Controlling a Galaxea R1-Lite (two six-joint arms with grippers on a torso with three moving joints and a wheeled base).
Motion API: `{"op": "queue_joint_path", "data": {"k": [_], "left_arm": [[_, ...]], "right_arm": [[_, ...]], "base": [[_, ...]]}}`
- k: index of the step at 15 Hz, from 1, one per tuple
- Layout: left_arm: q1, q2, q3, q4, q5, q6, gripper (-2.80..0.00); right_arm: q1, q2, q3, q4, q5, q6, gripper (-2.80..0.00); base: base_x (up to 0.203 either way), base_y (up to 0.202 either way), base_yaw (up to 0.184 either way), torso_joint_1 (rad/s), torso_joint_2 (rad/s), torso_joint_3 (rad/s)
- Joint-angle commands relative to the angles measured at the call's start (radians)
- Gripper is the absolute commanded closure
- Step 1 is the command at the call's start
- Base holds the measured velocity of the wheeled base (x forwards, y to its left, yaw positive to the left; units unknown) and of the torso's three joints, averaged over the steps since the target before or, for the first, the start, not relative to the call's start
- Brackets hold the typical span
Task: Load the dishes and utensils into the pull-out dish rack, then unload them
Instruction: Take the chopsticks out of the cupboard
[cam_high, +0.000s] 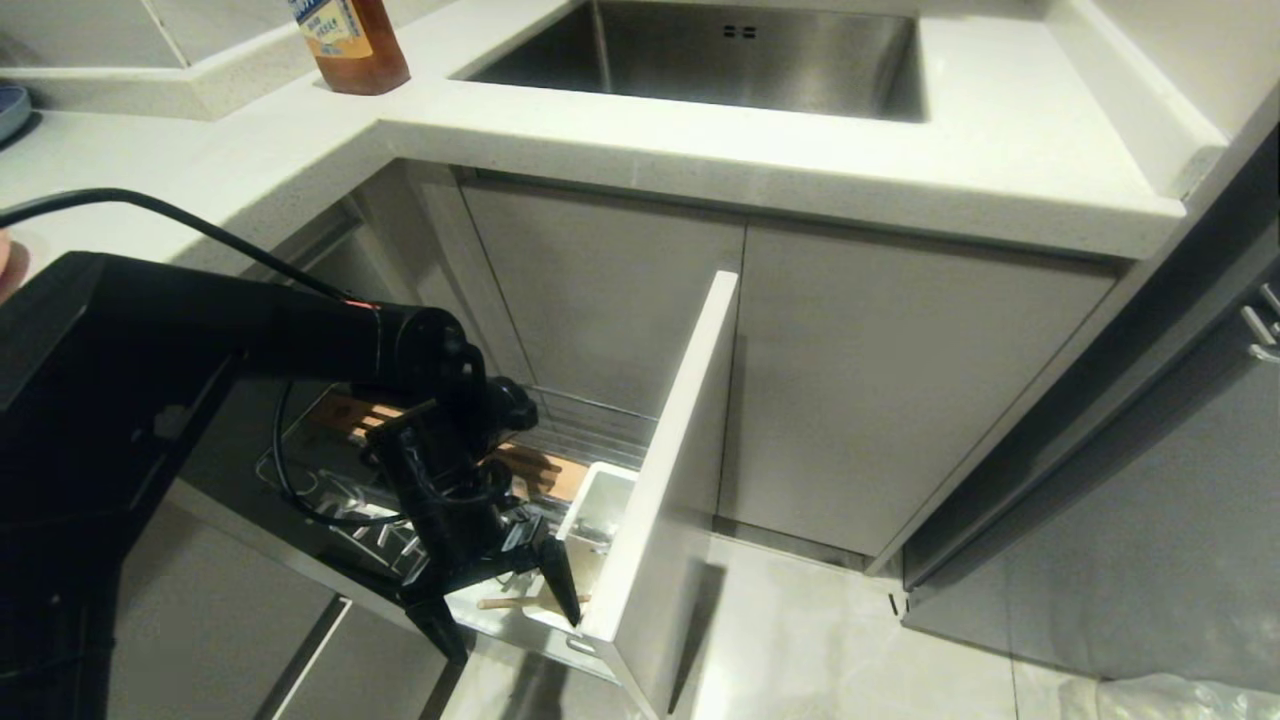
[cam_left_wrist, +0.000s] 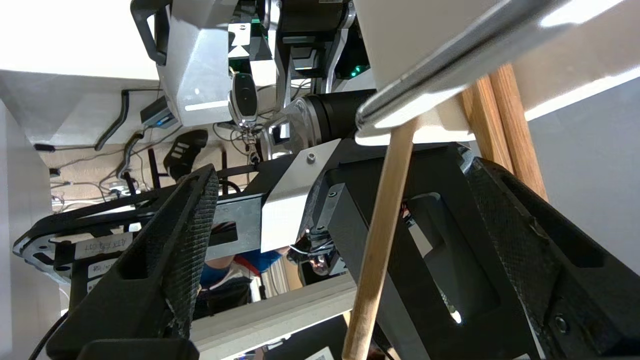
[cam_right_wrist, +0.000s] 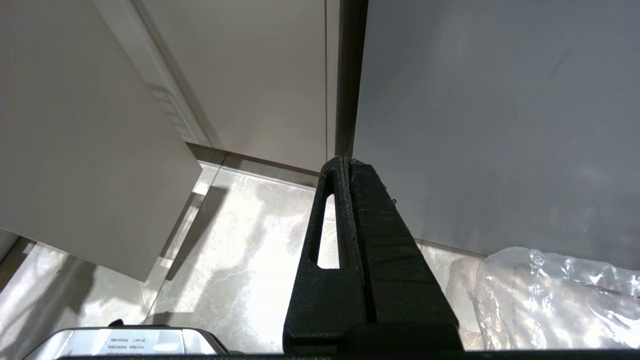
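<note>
The pull-out dish rack (cam_high: 670, 470) stands pulled out under the counter, with its wooden strip (cam_high: 545, 472) and white utensil caddy (cam_high: 600, 510) showing. My left gripper (cam_high: 510, 625) hangs open at the caddy's near side, fingers pointing down. One pale chopstick (cam_left_wrist: 380, 240) runs loose through the wide gap of the left gripper (cam_left_wrist: 342, 165), touching neither finger (cam_left_wrist: 185, 240). More chopstick wood (cam_left_wrist: 500, 120) leans on the caddy (cam_left_wrist: 425, 30). A chopstick end (cam_high: 520, 602) pokes out below the caddy. Fork and bowl are not visible. My right gripper (cam_right_wrist: 347, 165) is shut and empty, low over the floor.
A steel sink (cam_high: 720, 50) and an amber bottle (cam_high: 350, 40) are on the counter above. Plain cabinet doors (cam_high: 880, 390) stand right of the rack. A blue plate edge (cam_high: 10, 105) shows far left. A clear plastic bag (cam_right_wrist: 550, 295) lies on the floor near the right gripper.
</note>
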Motion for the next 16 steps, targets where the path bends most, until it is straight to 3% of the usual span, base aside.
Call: {"op": "queue_joint_path", "data": {"k": [1, 5, 6, 16], "left_arm": [[0.000, 0.006, -0.002, 0.007, -0.002, -0.002, -2.80], [0.000, 0.007, -0.002, 0.005, -0.002, 0.001, -2.80], [0.000, 0.004, 0.005, 0.004, -0.002, 0.007, 0.00], [-0.011, 0.003, 0.006, -0.006, -0.004, -0.008, 0.00]], "right_arm": [[0.000, 0.000, 0.000, 0.000, 0.000, 0.000, 0.00], [0.000, 0.000, 0.000, 0.000, 0.000, 0.000, 0.00], [0.000, 0.000, 0.000, 0.000, 0.000, 0.000, 0.00], [0.000, 0.000, 0.000, 0.000, 0.000, 0.000, 0.00]], "base": [[0.000, 0.000, 0.000, 0.000, 0.00, 0.000], [0.000, 0.000, 0.000, 0.000, 0.00, 0.000], [0.000, 0.000, 0.000, 0.000, 0.00, 0.000], [0.000, 0.000, 0.000, 0.000, 0.00, 0.000]]}}
